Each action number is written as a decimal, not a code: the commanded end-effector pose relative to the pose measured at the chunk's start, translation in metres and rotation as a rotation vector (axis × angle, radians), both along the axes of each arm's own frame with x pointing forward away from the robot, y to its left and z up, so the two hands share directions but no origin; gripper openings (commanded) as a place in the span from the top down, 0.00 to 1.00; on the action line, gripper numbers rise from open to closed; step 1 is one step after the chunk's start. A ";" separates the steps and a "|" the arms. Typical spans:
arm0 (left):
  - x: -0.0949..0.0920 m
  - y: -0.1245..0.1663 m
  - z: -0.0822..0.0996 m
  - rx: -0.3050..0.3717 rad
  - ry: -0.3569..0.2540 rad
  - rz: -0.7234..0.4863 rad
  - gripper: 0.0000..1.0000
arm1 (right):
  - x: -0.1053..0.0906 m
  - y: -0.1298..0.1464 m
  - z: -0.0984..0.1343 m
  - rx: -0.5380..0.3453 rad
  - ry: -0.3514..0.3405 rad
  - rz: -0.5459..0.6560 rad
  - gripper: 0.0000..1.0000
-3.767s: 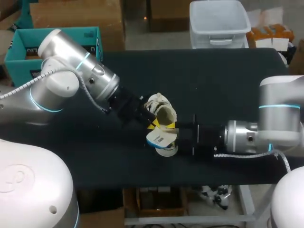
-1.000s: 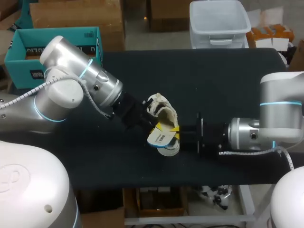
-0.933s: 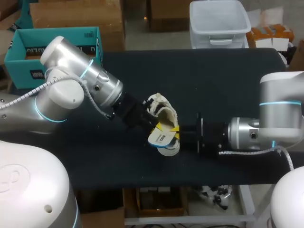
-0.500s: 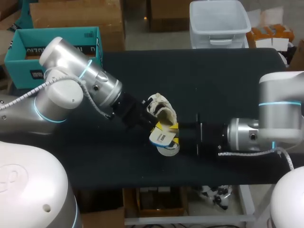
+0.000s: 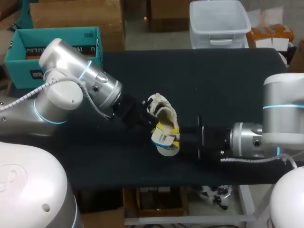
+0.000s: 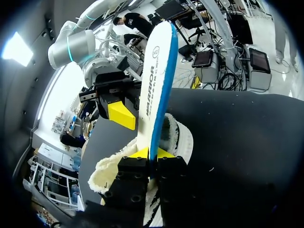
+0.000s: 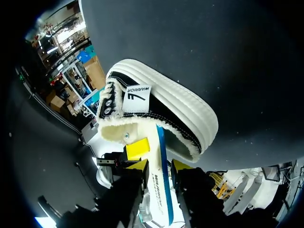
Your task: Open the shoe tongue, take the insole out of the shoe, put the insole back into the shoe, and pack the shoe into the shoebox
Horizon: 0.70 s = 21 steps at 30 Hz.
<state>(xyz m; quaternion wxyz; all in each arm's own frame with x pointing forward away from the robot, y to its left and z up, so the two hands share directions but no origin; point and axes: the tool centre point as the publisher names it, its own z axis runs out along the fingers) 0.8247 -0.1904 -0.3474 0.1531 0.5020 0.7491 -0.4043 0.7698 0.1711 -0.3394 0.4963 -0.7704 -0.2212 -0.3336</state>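
Shoe (image 5: 161,110) of black cloth, with a thick white rubber sole and fluffy cream lining, sits near the middle of the black table (image 5: 223,80) in the head view. The left gripper (image 5: 154,127) is at one side of the shoe's opening and the right gripper (image 5: 175,133) is at the other. The long white insole with a blue edge (image 5: 163,138) sticks out of the opening between them.

In the left wrist view, the left gripper (image 6: 152,153) is pinched tight on the insole (image 6: 159,71), right at the fluffy rim of the shoe (image 6: 111,166). The right gripper (image 6: 127,118) is just beside the insole (partly hidden behind it).

In the right wrist view, the insole (image 7: 160,190) runs through the right gripper (image 7: 159,165) and into the shoe (image 7: 161,107). I cannot tell if that gripper squeezes it.
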 end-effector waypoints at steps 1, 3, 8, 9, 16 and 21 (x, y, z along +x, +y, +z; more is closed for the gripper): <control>-0.003 0.000 -0.001 -0.008 -0.002 0.008 1.00 | 0.005 0.002 -0.008 0.026 0.000 0.016 0.71; -0.004 0.000 -0.001 -0.011 -0.002 0.008 1.00 | 0.006 0.004 -0.010 0.031 0.002 0.022 0.81; -0.005 0.000 -0.003 -0.004 0.001 0.010 1.00 | 0.008 0.006 -0.009 0.037 -0.004 0.031 1.00; -0.005 0.000 -0.003 0.000 0.003 0.008 1.00 | 0.008 0.007 -0.009 0.036 -0.005 0.033 1.00; -0.020 0.005 0.013 -0.029 0.004 -0.031 0.72 | 0.009 0.006 -0.007 0.025 -0.012 0.033 1.00; -0.026 0.003 0.014 -0.031 -0.013 -0.049 1.00 | 0.012 0.005 -0.009 0.021 -0.007 0.030 1.00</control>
